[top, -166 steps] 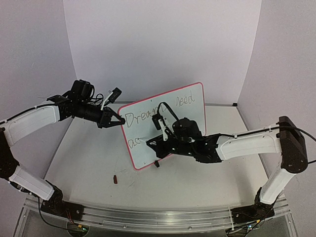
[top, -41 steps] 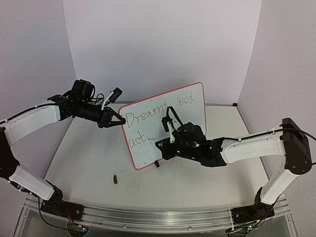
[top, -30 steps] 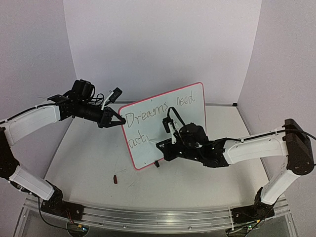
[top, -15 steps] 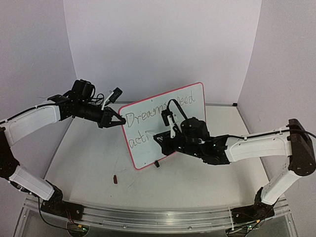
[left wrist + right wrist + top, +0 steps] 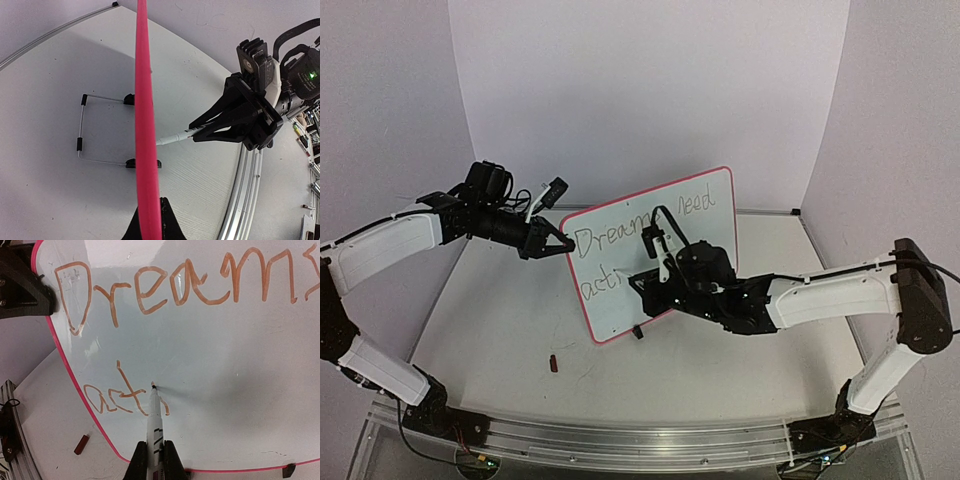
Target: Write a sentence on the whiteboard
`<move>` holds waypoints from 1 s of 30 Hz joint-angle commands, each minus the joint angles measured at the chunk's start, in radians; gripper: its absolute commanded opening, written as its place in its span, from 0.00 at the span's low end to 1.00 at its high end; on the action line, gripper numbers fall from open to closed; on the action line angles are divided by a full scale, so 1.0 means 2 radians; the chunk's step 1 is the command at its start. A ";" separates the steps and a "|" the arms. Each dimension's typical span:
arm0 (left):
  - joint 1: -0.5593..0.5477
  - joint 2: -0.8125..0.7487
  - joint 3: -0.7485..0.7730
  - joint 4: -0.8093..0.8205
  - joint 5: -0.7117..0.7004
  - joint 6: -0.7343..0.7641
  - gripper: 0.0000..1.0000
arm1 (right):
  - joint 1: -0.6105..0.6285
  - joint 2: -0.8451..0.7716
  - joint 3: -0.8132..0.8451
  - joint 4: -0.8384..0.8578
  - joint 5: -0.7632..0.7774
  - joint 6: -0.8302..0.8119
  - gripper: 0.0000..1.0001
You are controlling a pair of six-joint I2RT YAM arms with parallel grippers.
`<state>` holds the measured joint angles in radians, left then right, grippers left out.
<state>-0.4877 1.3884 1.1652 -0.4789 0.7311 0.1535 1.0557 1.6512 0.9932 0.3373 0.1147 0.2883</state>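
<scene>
We see our left gripper (image 5: pixel 552 243) clamped on the red-framed glossy white whiteboard (image 5: pixel 712 238) and our right gripper (image 5: pixel 152 460) clamped on a slim white marker (image 5: pixel 154 422), its tip on the board just after "act" in the thin handwritten sentence (image 5: pixel 175 285).

The left arm (image 5: pixel 390 245) and right arm (image 5: pixel 830 295) each present white moulded link covers joined by black joint housings, black cables (image 5: pixel 292 36) looping at the wrists, a green indicator light (image 5: pixel 312 75) on the right wrist unit, and a matt black, angular left gripper (image 5: pixel 562 244) and right gripper (image 5: pixel 640 283).
</scene>
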 commanded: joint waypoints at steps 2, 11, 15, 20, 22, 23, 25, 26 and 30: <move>-0.017 0.021 -0.004 -0.053 -0.012 0.011 0.00 | 0.001 -0.022 -0.008 0.032 -0.012 -0.010 0.00; -0.017 0.021 -0.004 -0.053 -0.013 0.011 0.00 | 0.000 -0.041 -0.041 0.026 0.012 0.005 0.00; -0.017 0.021 -0.004 -0.053 -0.013 0.011 0.00 | 0.000 -0.035 -0.042 0.025 0.020 0.006 0.00; -0.017 0.021 -0.005 -0.054 -0.013 0.011 0.00 | -0.005 -0.026 -0.034 0.024 0.023 0.004 0.00; -0.017 0.021 -0.005 -0.054 -0.013 0.011 0.00 | -0.006 -0.022 -0.031 0.024 0.024 0.001 0.00; -0.017 0.021 -0.005 -0.054 -0.013 0.011 0.00 | -0.008 -0.020 -0.029 0.024 0.023 0.001 0.00; -0.017 0.022 -0.005 -0.053 -0.014 0.011 0.00 | -0.010 -0.017 -0.026 0.023 0.024 0.001 0.00; -0.017 0.022 -0.005 -0.053 -0.014 0.011 0.00 | -0.011 -0.016 -0.024 0.023 0.024 0.001 0.00; -0.017 0.023 -0.005 -0.054 -0.013 0.011 0.00 | -0.016 -0.012 -0.020 0.022 0.022 -0.001 0.00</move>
<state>-0.4900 1.3884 1.1656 -0.4789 0.7307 0.1543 1.0366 1.6095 0.9105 0.3656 0.1421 0.2920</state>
